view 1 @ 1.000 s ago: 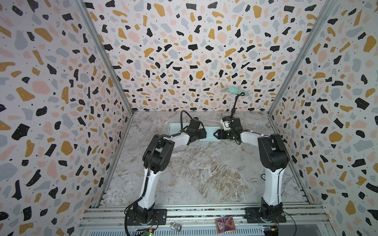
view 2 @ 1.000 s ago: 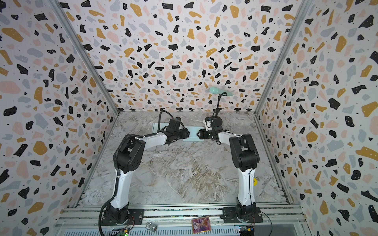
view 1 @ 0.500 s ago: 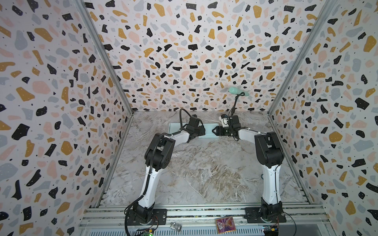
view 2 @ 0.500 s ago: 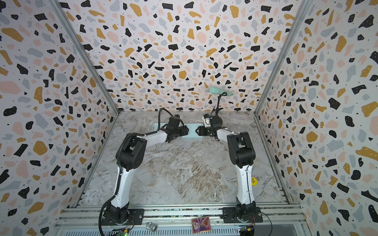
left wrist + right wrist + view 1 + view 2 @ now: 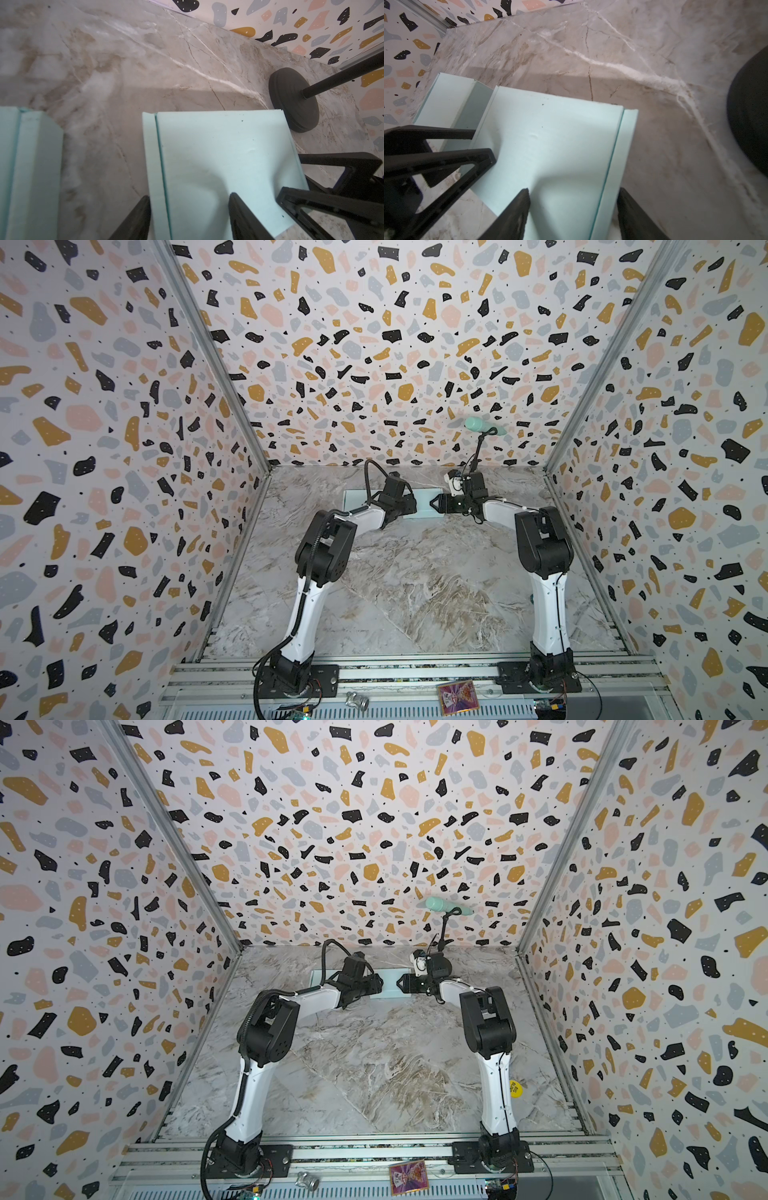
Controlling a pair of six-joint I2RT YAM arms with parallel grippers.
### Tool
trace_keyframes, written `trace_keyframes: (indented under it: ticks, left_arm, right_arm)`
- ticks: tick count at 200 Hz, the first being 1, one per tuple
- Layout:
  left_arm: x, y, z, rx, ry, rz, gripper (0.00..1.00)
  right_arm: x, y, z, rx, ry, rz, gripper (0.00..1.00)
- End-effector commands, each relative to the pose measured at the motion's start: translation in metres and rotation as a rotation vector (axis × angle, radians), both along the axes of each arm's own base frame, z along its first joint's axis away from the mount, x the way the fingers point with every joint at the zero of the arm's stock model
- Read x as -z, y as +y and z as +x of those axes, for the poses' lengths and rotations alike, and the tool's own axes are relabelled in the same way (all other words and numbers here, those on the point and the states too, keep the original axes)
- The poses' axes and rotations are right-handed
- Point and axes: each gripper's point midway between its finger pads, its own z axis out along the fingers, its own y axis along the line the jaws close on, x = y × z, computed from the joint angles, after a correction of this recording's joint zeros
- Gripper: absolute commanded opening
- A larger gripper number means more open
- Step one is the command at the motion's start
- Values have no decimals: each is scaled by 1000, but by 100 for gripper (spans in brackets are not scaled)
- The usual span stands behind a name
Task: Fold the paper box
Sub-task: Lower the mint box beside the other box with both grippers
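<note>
1. My left gripper (image 5: 189,196) is down over the box (image 5: 218,149) with its jaws roughly halfway apart, and I can't see it clamped on anything. One finger (image 5: 143,216) sits by the creased edge strip and the other (image 5: 239,214) is over the wide panel.
2. My right gripper (image 5: 574,189) is the same deal. It's partly spread and straddles the crease at the panel's opposite end, with nothing pinched.
3. Can't tell whether any fingertip actually touches the paper.
4. The box is a partly folded mint sheet with raised parts at the far end of the table (image 5: 415,572), near the back wall (image 5: 395,364). In both top views my grippers face each other over it.
5. The panel has a soft dent in the middle.
6. Another mint flap (image 5: 31,166) shows past a strip of bare table.
7. A black stand (image 5: 293,99) has its base just beside the box's corner.
</note>
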Motion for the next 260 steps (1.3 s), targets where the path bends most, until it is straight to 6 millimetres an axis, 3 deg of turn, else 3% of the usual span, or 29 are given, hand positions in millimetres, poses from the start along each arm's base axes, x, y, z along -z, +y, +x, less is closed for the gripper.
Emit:
trace_keyframes:
  ticks: [1, 102, 211, 260]
  left_arm:
    - [-1, -29, -9, 88, -4, -43, 61]
    - [-5, -27, -9, 74, -11, -51, 66]
    - [-19, -21, -12, 62, -32, -54, 83]
    - [-30, -19, -12, 62, -46, -65, 89]
  right_arm:
    - [2, 23, -13, -84, 23, 31, 67]
    - [-3, 19, -11, -68, 9, 33, 77]
    - [-27, 9, -9, -38, -34, 41, 88]
    - [-35, 3, -9, -21, -50, 38, 99]
